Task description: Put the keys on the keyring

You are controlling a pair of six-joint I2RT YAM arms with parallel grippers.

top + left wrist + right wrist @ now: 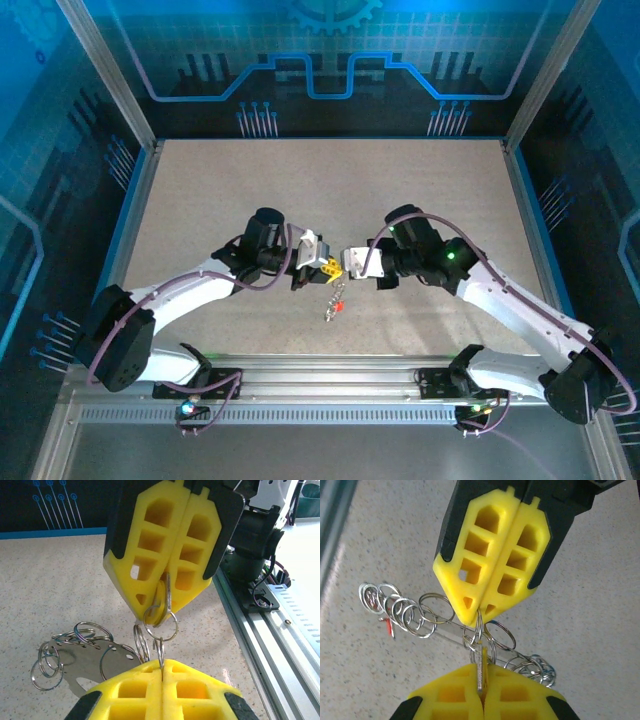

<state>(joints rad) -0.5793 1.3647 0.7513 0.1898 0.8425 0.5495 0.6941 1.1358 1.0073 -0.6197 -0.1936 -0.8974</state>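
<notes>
Left end effector (479,611) clenched on the keyring (478,630); right end effector (481,666) grasps the key (480,676), long axis vertical, touching it from above.

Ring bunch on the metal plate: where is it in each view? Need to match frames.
Top external: ring bunch just below the grippers' meeting point in the picture.
Left wrist: lower left, beside the left gripper.
Right wrist: strung across mid-frame, above the right gripper, which pinches a key.
Shared landmark: the two shut yellow-padded grippers meeting tip to tip.
</notes>
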